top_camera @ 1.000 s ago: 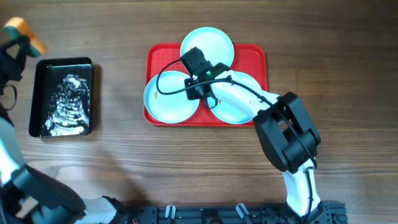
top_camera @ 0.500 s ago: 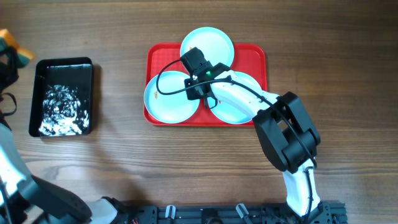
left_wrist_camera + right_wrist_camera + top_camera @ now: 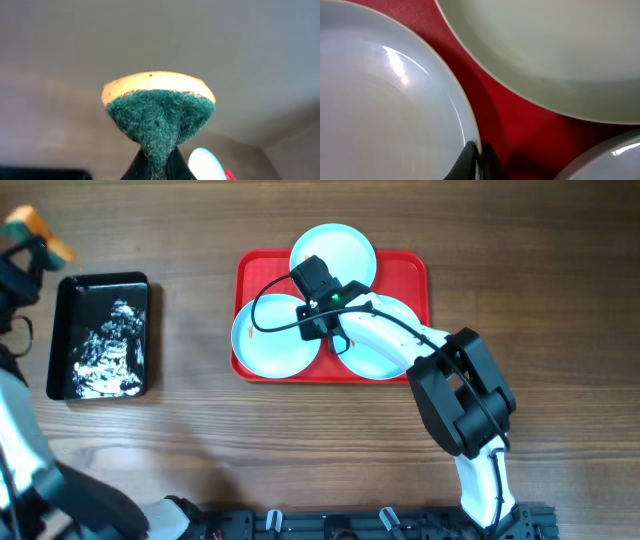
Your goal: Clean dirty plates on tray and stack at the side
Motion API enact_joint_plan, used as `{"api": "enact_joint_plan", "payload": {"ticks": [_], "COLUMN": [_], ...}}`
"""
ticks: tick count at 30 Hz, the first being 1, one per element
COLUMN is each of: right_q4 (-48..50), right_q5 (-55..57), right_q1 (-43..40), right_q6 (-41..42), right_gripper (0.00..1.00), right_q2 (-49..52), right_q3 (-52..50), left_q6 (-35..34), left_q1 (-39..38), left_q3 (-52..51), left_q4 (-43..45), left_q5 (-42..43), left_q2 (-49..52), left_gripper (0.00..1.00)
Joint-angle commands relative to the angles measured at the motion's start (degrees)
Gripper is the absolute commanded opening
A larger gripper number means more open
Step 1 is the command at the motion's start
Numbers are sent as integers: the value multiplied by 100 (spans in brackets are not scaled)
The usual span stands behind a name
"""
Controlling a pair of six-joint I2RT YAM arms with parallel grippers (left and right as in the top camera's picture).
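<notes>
Three pale aqua plates lie on the red tray point(image 3: 415, 265): one at the back point(image 3: 345, 245), one at the front left point(image 3: 265, 340), one at the front right point(image 3: 385, 355). My right gripper point(image 3: 318, 308) is shut on the right rim of the front-left plate point(image 3: 385, 100); its fingers point(image 3: 479, 157) pinch that rim over the red tray point(image 3: 490, 90). My left gripper point(image 3: 25, 250) is at the far left, raised, shut on a sponge point(image 3: 157, 107) that is orange on top and green below; the sponge also shows in the overhead view point(image 3: 40, 230).
A black rectangular tray point(image 3: 100, 285) with white foam in it sits on the left of the wood table. The right arm's base point(image 3: 435, 521) stands at the front right. Bare wood surrounds the red tray.
The left gripper with the sponge has shifted back and forth at the far left. The foam in the black tray looks different. The right arm has not moved.
</notes>
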Motion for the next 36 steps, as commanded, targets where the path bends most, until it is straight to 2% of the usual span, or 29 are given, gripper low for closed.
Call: {"api": "enact_joint_plan", "payload": {"ticks": [1, 2, 4, 5, 7, 12, 14, 15, 16, 17, 18, 19, 21, 22, 26, 30, 31, 33, 36], "right_q4": [-9, -11, -17, -15, -20, -26, -22, -15, -13, -22, -39, -48, -92, -103, -48, -22, -20, -11, 52], "right_q5": [-7, -7, -7, -7, -7, -7, -7, -7, -7, -9, -9, -9, -9, -7, -68, -118, -118, -179, -369], "right_q1": [35, 35, 35, 35, 35, 35, 35, 35, 35, 35, 35, 35, 35, 35, 35, 35, 35, 35, 33], "right_q6": [-107, -105, -105, -105, -105, -105, -107, -103, -103, -101, -103, -101, -103, -105, -61, -79, -83, -83, -122], "right_gripper": [4, 4, 4, 4, 4, 4, 4, 5, 4, 4, 4, 4, 4, 4, 4, 4, 4, 4, 4], "right_q2": [140, 140, 140, 140, 140, 140, 140, 140, 140, 140, 140, 140, 140, 140, 140, 140, 138, 122, 111], "right_q3": [-59, -59, -59, -59, -59, -59, -59, -59, -59, -59, -59, -59, -59, -59, -59, -57, -48, -48, -48], "left_q6": [262, 776, 1976, 2323, 2391, 2376, 2382, 2424, 2444, 2435, 2258, 1899, 1622, 1486, -2, -153, 48, 616, 903], "left_q1": [-175, -210, -365, -411, -396, -391, -398, -398, -437, -442, -437, -389, -330, -310, -310, -623, -916, -1510, -2450], "left_q3": [109, 109, 107, 109, 114, 411, 409, 396, 262, 107, -61, -63, -57, 57, 343, 330, 247, -22, -409], "left_q4": [-1095, -1672, -2964, -3259, -3344, -2658, -2435, -2702, -3110, -3285, -3451, -3545, -3427, -3335, -2667, -3329, -3963, -4579, -4568], "left_q5": [-688, -1145, -2675, -2957, -2699, -826, -752, -1268, -2579, -3265, -3578, -3316, -2345, -1606, 352, 197, -326, -970, -1062], "left_q2": [-168, -118, 243, 420, 490, -402, -734, -710, -505, -271, 181, 520, 651, 485, -337, -671, -627, -522, -306], "left_gripper": [4, 4, 4, 4, 4, 4, 4, 4, 4, 4, 4, 4, 4, 4, 4, 4, 4, 4, 4]}}
